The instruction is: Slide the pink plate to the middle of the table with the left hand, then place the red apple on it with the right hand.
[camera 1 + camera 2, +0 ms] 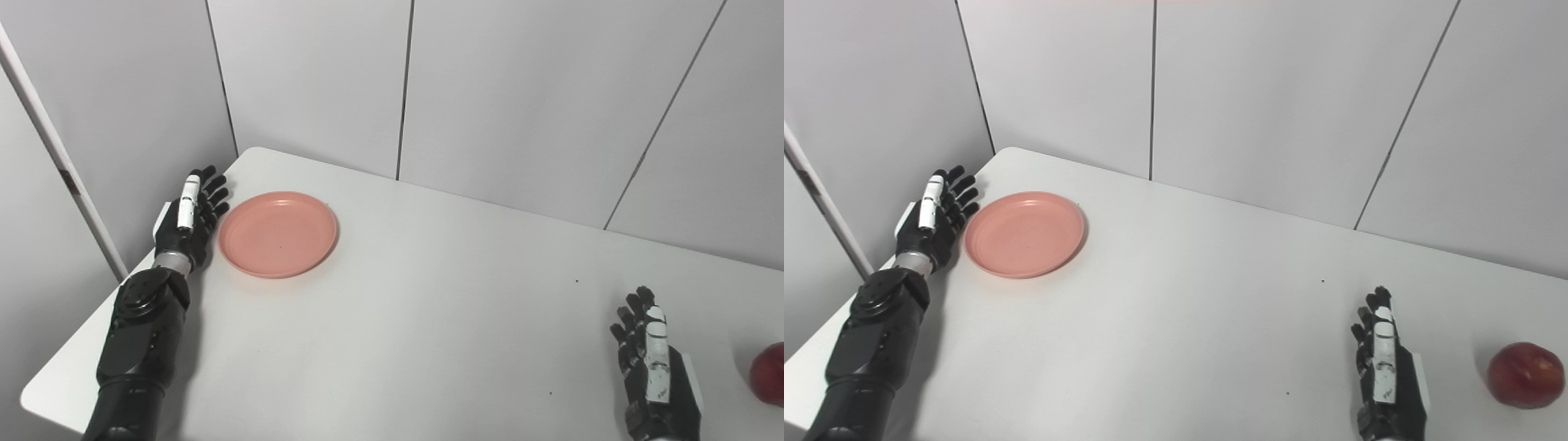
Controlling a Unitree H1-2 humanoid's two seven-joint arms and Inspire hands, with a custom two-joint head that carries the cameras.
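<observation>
**Plate not yet slid**

Nearest, the right hand [1387,380] is held open and empty by the tabletop's [1182,318] near edge, beside the apple [1525,375]. At the far left corner, the plate [1024,234] is flanked by the open left hand [934,220]. The rim should be pushed flat, evenly, toward centre.

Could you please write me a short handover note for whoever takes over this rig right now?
Left robot hand: open, holding nothing, at the table's far left, just beside the pink plate; whether it touches the rim is not clear.
Right robot hand: open, empty, over the table's near right part, apart from the red apple.
Pink plate: far left of the white table, not yet in the middle, nothing on it.
Red apple: on the table at the near right.
Done: nothing yet, by the look of it.
Left: slide the plate to the middle with the left robot hand, then set the apple on it with the right.
</observation>
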